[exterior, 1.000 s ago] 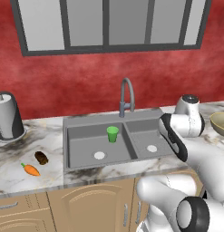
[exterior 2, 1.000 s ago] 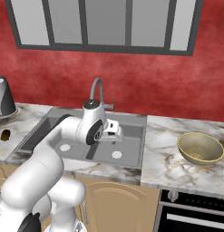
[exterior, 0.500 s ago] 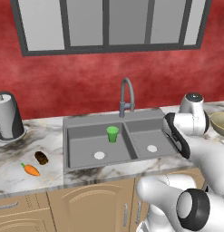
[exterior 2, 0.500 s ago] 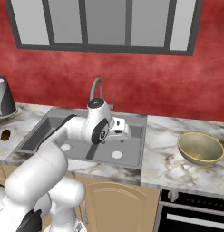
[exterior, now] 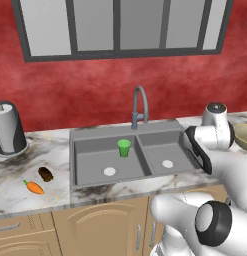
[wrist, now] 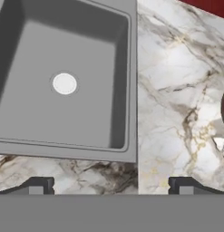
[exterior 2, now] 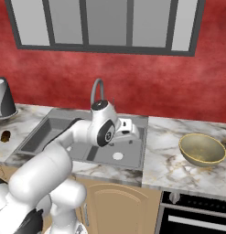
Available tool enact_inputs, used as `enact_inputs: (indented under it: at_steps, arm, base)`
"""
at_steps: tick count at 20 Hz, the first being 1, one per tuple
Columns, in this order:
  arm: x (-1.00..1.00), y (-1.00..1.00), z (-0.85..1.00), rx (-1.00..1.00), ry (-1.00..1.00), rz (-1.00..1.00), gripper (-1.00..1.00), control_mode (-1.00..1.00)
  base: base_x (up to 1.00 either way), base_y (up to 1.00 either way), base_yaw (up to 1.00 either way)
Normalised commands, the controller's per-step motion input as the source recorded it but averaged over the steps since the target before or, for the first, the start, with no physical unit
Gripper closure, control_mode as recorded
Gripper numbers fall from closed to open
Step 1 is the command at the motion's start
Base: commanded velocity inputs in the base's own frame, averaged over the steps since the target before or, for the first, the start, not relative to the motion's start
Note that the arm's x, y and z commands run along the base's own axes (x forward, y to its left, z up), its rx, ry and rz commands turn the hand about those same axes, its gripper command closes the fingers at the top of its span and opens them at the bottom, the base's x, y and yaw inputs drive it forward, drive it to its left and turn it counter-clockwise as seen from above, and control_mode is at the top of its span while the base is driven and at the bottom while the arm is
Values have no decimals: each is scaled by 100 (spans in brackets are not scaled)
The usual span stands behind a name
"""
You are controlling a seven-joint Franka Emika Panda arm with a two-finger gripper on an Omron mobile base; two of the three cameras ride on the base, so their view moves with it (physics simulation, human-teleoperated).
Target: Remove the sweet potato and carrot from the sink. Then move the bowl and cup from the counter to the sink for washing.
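From the left base view I see the cup (exterior: 124,148) upright in the left basin of the sink (exterior: 95,141), with the sweet potato (exterior: 45,174) and carrot (exterior: 34,187) on the counter (exterior: 25,195) left of it. From the right, the bowl (exterior 2: 201,149) sits on the counter right of the sink. In the hand view my gripper (wrist: 111,186) is spread wide and empty above the sink's right front corner.

Glossy white robot arm (exterior 2: 50,164) built of fat rounded tube segments, dark grey to black round joint caps (exterior: 213,230) on the sides, black band (exterior: 197,150) along one link. Small white boxy hand (exterior 2: 127,129), two small dark grey finger tips (wrist: 37,186).
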Motion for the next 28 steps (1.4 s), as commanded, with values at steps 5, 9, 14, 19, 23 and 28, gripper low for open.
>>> enact_inputs:
  at_steps: [5,9,14,19,23,28]
  arm:
    - [0,-34,2,-2,-4,0,-100,-100]
    - [0,-32,2,-1,-7,0,-100,-100]
    - [0,-32,1,-1,-7,0,-100,-100]
    - [2,-37,4,-1,-9,0,-100,-100]
    - [5,-32,13,-6,-8,-1,-100,-100]
    - [9,-22,20,-7,0,-1,-100,-100]
  base:
    - [0,0,0]
    - [0,0,0]
    - [0,0,0]
    - [0,0,0]
    - [0,0,0]
    - [0,0,0]
